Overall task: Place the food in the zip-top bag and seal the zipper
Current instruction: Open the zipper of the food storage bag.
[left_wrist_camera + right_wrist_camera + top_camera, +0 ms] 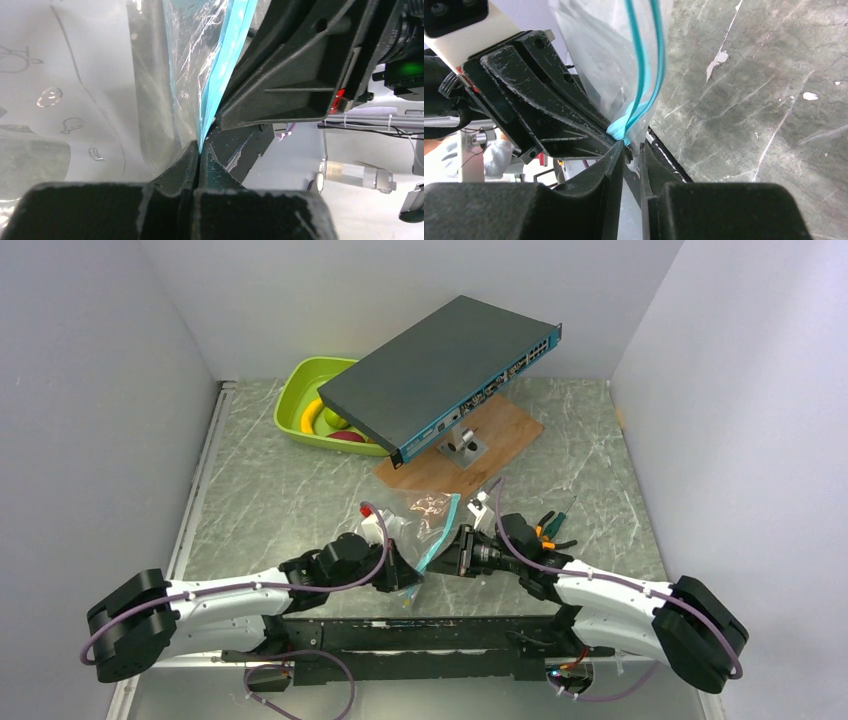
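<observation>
We hold the zip-top bag (432,525) between both arms, over the near part of the counter (280,500). Our left jaws are pressed together on the zipper (225,75), and our right jaws are still partly open around the film at the strip's end. The bag looks light, limp and slippery, so the stiffer strip seems the best hold. The food (328,422) lies close together in the tray (300,380).

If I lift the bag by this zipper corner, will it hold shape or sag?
Likely floppy: the zip-top bag is thin, crinkled film, so it should droop from where the left gripper pinches it at the zipper. Probably very light, given that thin film. The glossy plastic may slip; the thicker teal strip looks the safer hold.
</observation>
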You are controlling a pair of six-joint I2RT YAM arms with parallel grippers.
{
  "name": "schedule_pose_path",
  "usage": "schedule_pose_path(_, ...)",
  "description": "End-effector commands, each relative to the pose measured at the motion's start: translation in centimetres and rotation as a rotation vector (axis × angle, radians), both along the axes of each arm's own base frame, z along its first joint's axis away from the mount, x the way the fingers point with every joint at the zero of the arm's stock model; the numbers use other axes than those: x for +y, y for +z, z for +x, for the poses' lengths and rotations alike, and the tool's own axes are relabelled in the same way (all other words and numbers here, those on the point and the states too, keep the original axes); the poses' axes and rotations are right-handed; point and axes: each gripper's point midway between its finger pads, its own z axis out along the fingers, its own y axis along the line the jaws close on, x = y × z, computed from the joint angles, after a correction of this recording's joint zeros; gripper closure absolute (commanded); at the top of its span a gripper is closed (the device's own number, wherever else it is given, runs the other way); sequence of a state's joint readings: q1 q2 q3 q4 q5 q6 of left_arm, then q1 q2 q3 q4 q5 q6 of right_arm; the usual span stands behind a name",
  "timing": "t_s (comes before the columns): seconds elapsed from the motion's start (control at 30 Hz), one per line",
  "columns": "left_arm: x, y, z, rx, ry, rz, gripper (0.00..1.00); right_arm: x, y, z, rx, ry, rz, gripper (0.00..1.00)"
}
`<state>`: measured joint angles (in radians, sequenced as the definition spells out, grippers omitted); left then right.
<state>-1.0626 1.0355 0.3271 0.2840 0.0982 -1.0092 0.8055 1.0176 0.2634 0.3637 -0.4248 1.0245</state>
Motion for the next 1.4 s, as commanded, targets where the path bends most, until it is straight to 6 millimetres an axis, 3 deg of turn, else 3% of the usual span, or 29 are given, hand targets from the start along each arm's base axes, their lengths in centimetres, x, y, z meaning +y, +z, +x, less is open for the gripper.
schedule_pose_path(0.0,-1.0,2.9,-0.1,-0.014,-0.016,-0.131,1.0,1.3,2.6,1.4,-0.067,-0.028,0.055,0.81)
schedule_pose_path(0.27,-0.9,3.6,-0.4,-0.013,-0.021,-0.159,1.0,1.6,2.5,1.8,-0.056,-0.048,0.06,0.81)
schedule_pose_path(0.67,-1.7,3.3,-1.1,0.022,-0.061,-0.203,1.0,2.6,5.6,3.3,-0.057,-0.111,0.187,0.73)
schedule_pose_path(0.87,-1.8,3.8,-1.4,0.017,-0.071,-0.205,1.0,2.0,4.2,5.1,-0.052,-0.207,0.089,0.75)
schedule_pose_path(0.97,-2.0,4.0,-1.6,0.014,-0.082,-0.204,1.0,2.2,4.6,5.9,-0.088,-0.22,0.087,0.75)
schedule_pose_path(1.0,-2.0,4.0,-1.6,0.014,-0.086,-0.202,1.0,2.5,5.1,6.0,-0.099,-0.212,0.101,0.76)
schedule_pose_path(1.07,-2.2,4.0,-1.8,0.011,-0.095,-0.199,1.0,3.1,5.8,5.9,-0.116,-0.188,0.124,0.95)
schedule_pose_path(1.1,-2.2,4.1,-1.8,0.011,-0.098,-0.197,1.0,3.4,5.7,5.8,-0.122,-0.184,0.111,1.0)
schedule_pose_path(1.13,-2.2,4.1,-1.8,0.01,-0.098,-0.194,0.99,3.4,5.4,6.1,-0.131,-0.198,0.081,1.0)
schedule_pose_path(1.2,-2.1,4.2,-1.7,0.002,-0.091,-0.176,0.87,3.4,5.4,6.1,-0.175,-0.199,0.043,1.0)
schedule_pose_path(1.33,-0.4,3.0,-1.0,-0.031,-0.009,0.028,0.48,2.6,5.2,6.1,-0.213,-0.212,-0.039,1.0)
schedule_pose_path(1.37,-0.1,3.5,-0.8,-0.054,0.007,0.072,0.41,2.4,5.2,6.0,-0.218,-0.212,-0.056,1.0)
